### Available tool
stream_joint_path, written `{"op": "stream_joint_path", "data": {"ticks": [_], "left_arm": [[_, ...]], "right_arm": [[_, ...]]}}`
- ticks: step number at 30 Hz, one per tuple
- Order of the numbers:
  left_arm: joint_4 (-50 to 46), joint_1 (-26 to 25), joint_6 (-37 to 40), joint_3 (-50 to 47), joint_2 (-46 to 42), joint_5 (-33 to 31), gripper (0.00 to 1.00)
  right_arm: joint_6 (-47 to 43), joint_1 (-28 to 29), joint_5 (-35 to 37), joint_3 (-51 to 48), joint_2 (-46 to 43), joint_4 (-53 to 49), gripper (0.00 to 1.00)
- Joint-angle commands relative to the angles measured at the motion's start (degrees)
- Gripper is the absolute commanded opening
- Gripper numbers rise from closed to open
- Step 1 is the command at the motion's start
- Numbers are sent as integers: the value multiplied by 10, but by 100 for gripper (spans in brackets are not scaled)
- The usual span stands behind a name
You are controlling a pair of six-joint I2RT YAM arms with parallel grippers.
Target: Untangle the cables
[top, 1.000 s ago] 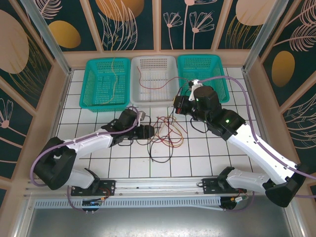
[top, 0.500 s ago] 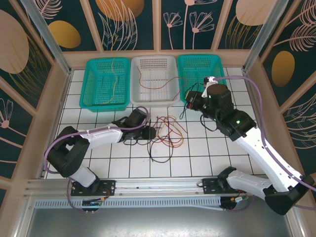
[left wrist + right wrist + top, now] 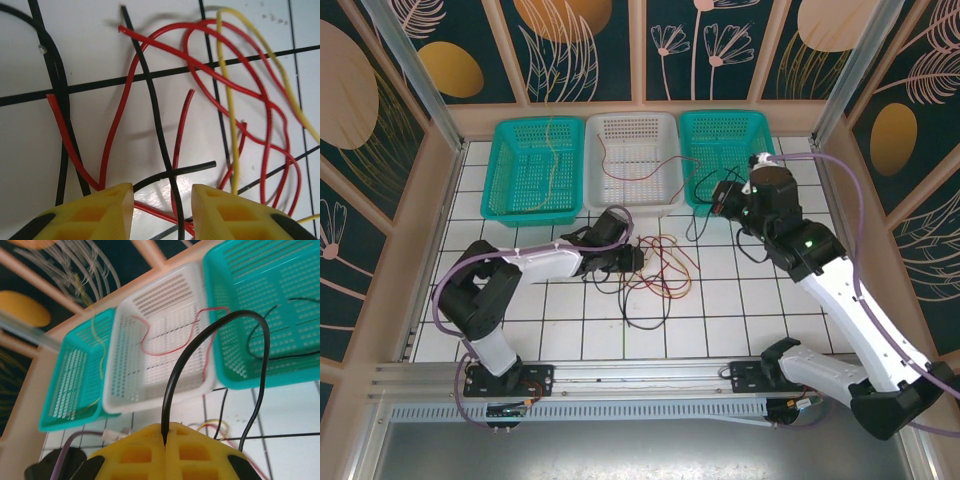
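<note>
As I read the overhead view from my remote station, table point(image 3: 570, 320): white tiled surface with three baskets in a row along its far edge.
Cables point(image 3: 655, 265): a loose tangle of red, yellow and black strands lies on the tiles near the middle, in front of the white basket point(image 3: 632, 135).
Left gripper point(image 3: 628, 258) point(image 3: 162, 200): it sits low at the left edge of the tangle; I see its jaws spread, with a clear gap between them.
Gap between left jaws: a black strand point(image 3: 155, 115) and a red strand point(image 3: 155, 211) run through it on the tiles. I cannot tell whether either finger touches them.
Left wrist view of tangle: red loops cross a yellow strand point(image 3: 227, 110) to the right of the gap.
Right gripper point(image 3: 718, 197) point(image 3: 165, 437): it is raised above the tiles, just in front of the right teal basket point(image 3: 720, 135); jaws pressed together, pinching a black cable point(image 3: 172, 375).
Black cable: it arches up from the pinch and drops back toward the tiles on the right of the fingers.
White basket contents: one red cable point(image 3: 150, 347) lies inside.
Left teal basket point(image 3: 510, 170): one yellow cable point(image 3: 100, 355) lies inside.
Right teal basket contents: a black wire point(image 3: 280, 357) lies inside; I cannot tell whether it joins the pinched one.
</note>
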Motion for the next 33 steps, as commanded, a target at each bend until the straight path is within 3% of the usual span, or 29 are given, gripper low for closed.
{"op": "stream_joint_path", "data": {"ticks": [1,7,11,15,19,20,22,26,31,33], "left_arm": [[-15,-2,1,15,14,8,34],[-12,-2,0,15,29,21,20],[-16,-2,-4,18,11,17,0],[-32,-1,-6,29,-48,8,0],[-58,-1,-10,29,-118,-5,0],[-61,-2,-13,29,-134,-6,0],[-65,-2,-19,29,-167,-4,0],[-95,-2,-13,52,-198,-30,0],[-134,2,-26,50,-201,-97,1],[-130,7,-44,36,-205,-107,3]], "right_arm": [[-23,-58,22,36,11,18,0],[-35,-206,-107,87,118,88,0],[-41,-253,-171,125,201,122,0],[-48,-267,-210,147,277,122,3],[-51,-265,-204,118,293,112,47],[-50,-263,-200,104,282,117,54],[-50,-255,-185,76,252,119,60],[-60,-212,-156,39,187,97,60],[-32,-63,-149,-41,125,109,44],[-16,7,-136,-61,135,119,43]]}}
